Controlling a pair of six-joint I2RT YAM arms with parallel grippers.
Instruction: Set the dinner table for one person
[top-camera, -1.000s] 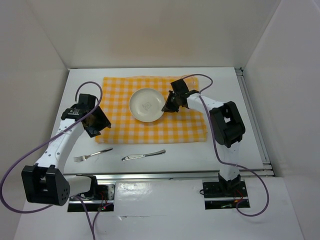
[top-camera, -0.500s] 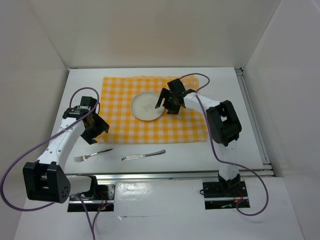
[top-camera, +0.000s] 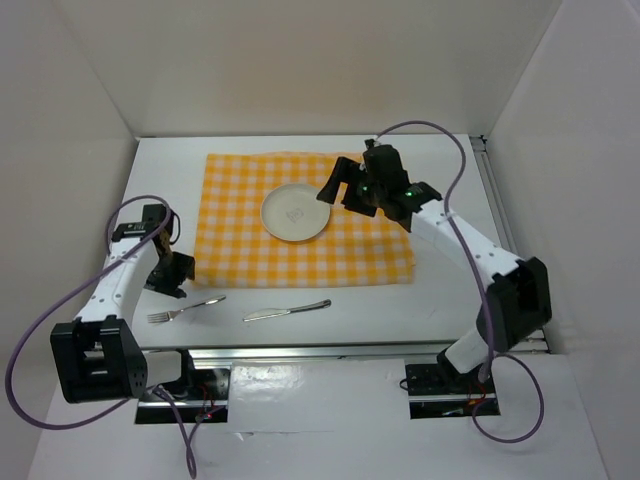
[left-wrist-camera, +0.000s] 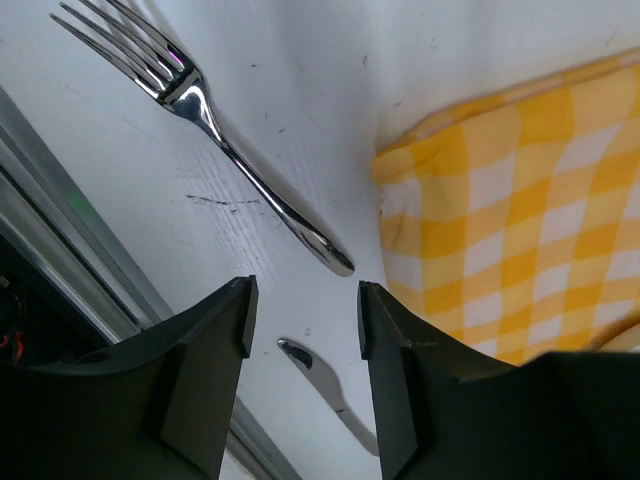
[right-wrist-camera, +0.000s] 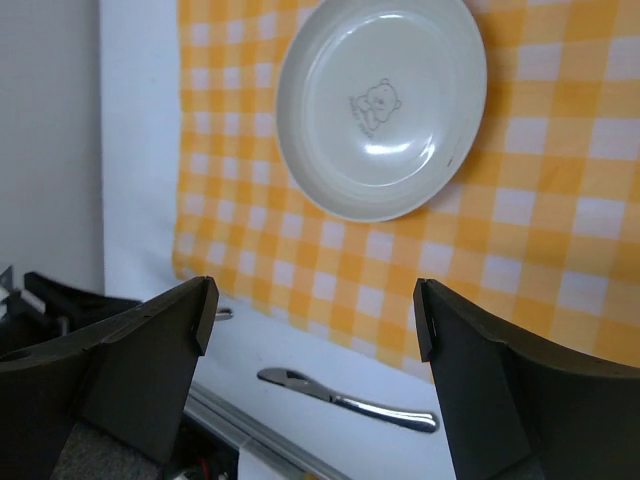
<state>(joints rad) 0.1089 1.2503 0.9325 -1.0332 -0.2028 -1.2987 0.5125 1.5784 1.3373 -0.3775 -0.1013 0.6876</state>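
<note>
A round white plate (top-camera: 293, 213) (right-wrist-camera: 380, 105) lies on a yellow-and-white checked cloth (top-camera: 300, 262) (right-wrist-camera: 560, 230) (left-wrist-camera: 510, 210) spread on the dinner table (top-camera: 450, 160). In front of the cloth, a fork (top-camera: 187, 308) (left-wrist-camera: 235, 165) and a knife (top-camera: 286, 310) (right-wrist-camera: 350, 400) (left-wrist-camera: 320, 375) rest on the bare white top. My right gripper (top-camera: 340, 197) (right-wrist-camera: 313, 315) hangs open above the cloth, just right of the plate, holding nothing. By the cloth's near left corner, my left gripper (top-camera: 168, 280) (left-wrist-camera: 303, 315) stands open and empty, above the table just past the fork's handle end.
A metal rail (top-camera: 350, 350) runs along the near edge of the table, and another (top-camera: 505, 240) along its right side. White walls close in the back and both sides. The knife lies to the right of the fork.
My right gripper has opened, let go of the plate's right rim and lifted away. The left arm has swung left and toward the near edge, down by the fork.
</note>
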